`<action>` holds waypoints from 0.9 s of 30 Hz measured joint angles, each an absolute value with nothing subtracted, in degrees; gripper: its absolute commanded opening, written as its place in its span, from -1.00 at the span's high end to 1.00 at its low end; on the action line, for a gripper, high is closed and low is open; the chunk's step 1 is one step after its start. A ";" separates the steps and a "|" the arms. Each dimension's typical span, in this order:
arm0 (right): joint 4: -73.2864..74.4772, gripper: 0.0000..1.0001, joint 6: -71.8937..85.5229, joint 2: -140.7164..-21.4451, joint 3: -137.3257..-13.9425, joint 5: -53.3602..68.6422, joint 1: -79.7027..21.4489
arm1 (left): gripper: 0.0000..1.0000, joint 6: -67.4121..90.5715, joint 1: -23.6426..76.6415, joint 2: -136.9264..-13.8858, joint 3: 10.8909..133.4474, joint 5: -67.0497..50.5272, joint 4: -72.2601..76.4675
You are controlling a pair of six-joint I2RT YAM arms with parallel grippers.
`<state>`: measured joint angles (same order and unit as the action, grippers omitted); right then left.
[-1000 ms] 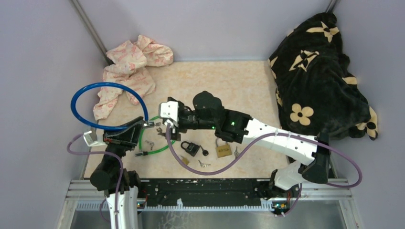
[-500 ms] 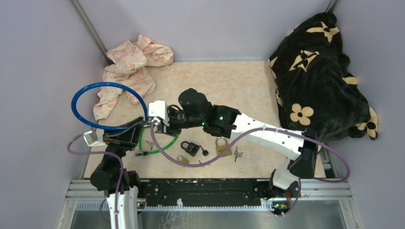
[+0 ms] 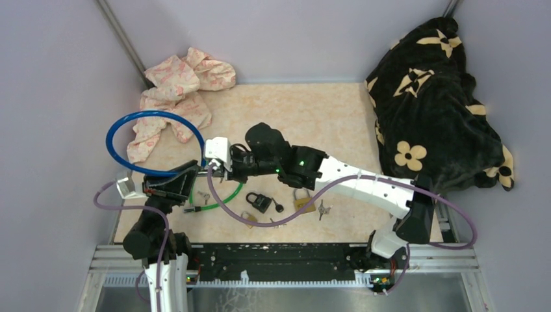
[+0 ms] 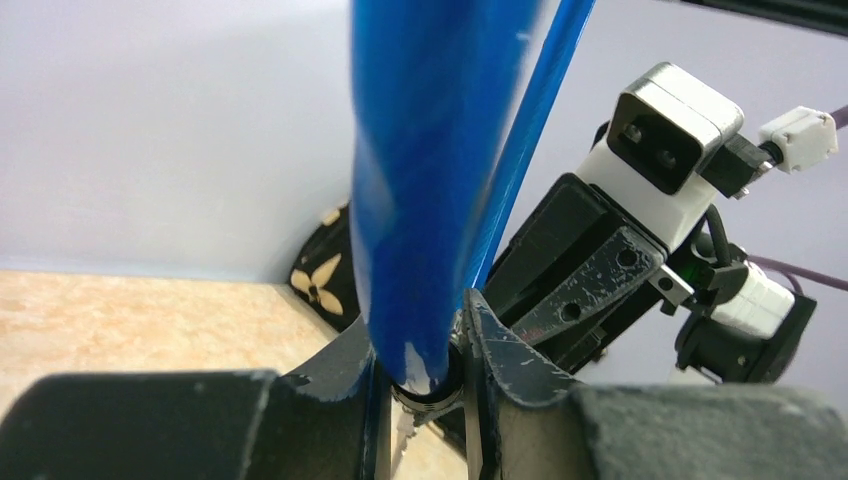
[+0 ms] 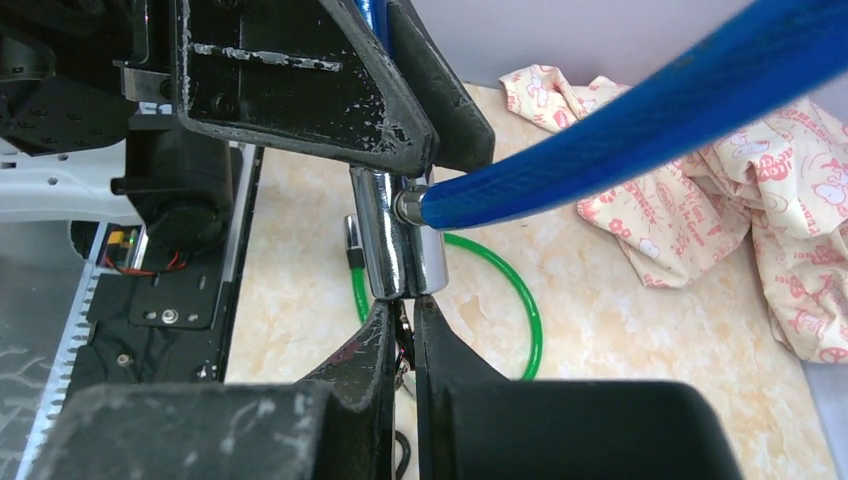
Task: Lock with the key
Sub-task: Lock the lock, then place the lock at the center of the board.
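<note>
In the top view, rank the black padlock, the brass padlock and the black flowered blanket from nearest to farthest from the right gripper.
1. Black padlock: just right of the right gripper, toward the arm bases.
2. Brass padlock: further right, in line with the black one.
3. Black flowered blanket: heaped in the far right corner.

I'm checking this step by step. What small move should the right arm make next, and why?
Probably a wrist twist of the right gripper, turning the key. The left gripper clamps the chrome barrel of the blue cable lock; the right gripper is shut at the barrel's end, apparently on the key.
</note>
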<state>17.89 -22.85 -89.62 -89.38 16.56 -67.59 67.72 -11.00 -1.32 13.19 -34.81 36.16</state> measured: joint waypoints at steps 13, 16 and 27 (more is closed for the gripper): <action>12.82 1.00 -13.76 -70.87 -58.06 7.11 -49.80 | 1.00 67.24 -10.79 -1.48 12.45 -32.47 33.36; 11.99 1.00 -11.94 -70.02 -57.74 5.98 -50.39 | 1.00 67.53 -10.76 -1.41 12.56 -29.17 26.22; 8.05 1.00 -7.20 -70.04 -55.66 2.59 -50.39 | 1.00 63.88 -10.28 -28.49 13.65 -27.99 -5.02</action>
